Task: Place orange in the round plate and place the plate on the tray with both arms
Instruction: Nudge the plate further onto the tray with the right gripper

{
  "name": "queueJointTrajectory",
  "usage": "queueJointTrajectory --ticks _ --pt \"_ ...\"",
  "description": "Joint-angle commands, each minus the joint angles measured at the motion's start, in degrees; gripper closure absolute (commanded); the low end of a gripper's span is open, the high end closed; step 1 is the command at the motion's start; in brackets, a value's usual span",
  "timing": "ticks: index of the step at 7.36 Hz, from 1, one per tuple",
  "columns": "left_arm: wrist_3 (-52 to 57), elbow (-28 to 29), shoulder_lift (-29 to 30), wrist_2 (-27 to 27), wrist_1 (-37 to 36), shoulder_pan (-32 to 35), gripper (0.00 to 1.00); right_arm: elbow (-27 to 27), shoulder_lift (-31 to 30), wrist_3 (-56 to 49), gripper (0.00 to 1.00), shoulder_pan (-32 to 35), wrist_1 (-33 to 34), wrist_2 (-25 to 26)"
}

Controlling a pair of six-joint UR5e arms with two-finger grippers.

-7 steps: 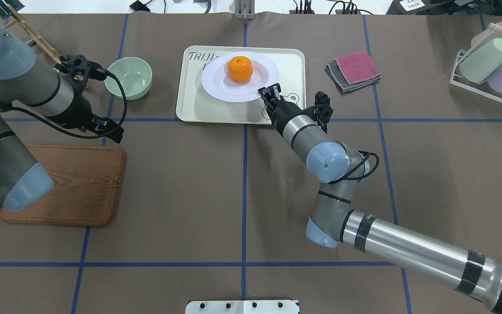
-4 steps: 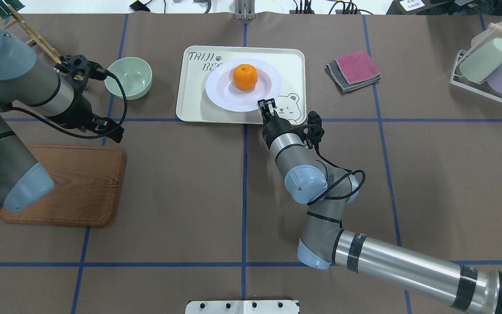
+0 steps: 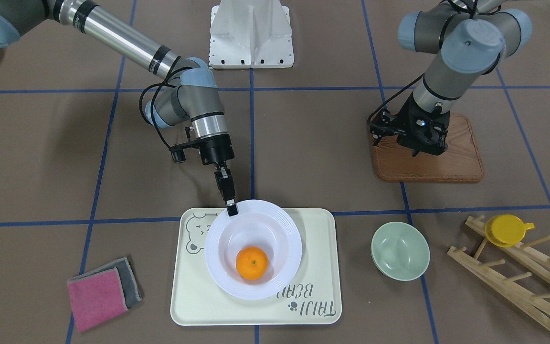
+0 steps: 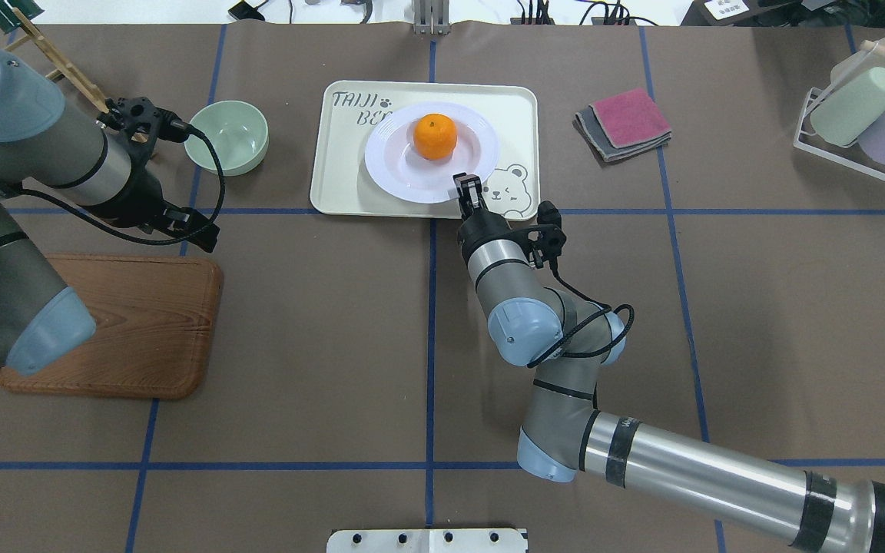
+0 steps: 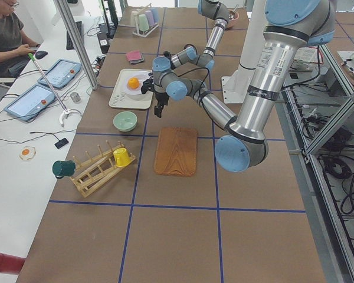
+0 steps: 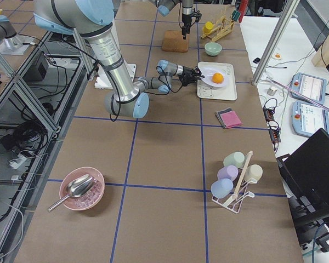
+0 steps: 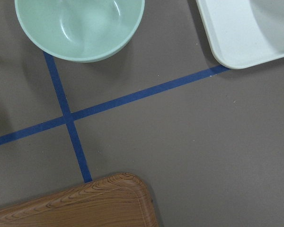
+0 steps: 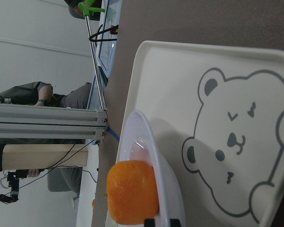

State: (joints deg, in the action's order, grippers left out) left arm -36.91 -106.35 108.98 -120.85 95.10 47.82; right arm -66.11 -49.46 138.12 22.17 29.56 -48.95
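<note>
Round plate: glossy, stiff and breakable, we judge, with a slippery ridged rim. Right gripper is releasing its near rim. Beyond, 1 loose orange may roll. Plate sits on tray. Left gripper, over wooden board: we cannot tell.

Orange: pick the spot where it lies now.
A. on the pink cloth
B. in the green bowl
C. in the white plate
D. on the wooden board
C: the orange sits in the well of the plate, whose near rim the right tool is releasing.
</note>
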Motion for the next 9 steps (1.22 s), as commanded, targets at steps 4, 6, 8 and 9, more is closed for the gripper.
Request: queueJointTrajectory --ticks 4,6,8,9 --pt "-0.1 0.0 0.0 0.1 0.0 -0.2 0.00 1.2 2.6 0.8 0.47 1.8 4.3 -1.4" --pt "0.1 0.1 0.0 0.1 0.0 -0.2 0.00 -3.0 1.0 0.0 0.38 2.2 4.6 -4.6" --pt "0.0 0.1 0.0 0.1 0.0 -0.2 0.00 -13.7 -6.5 -0.2 0.00 0.5 4.7 -6.2" --pt "0.0 0.1 0.0 0.1 0.0 -0.2 0.00 -17.4 -9.3 -0.7 0.00 -1.0 4.8 -6.2"
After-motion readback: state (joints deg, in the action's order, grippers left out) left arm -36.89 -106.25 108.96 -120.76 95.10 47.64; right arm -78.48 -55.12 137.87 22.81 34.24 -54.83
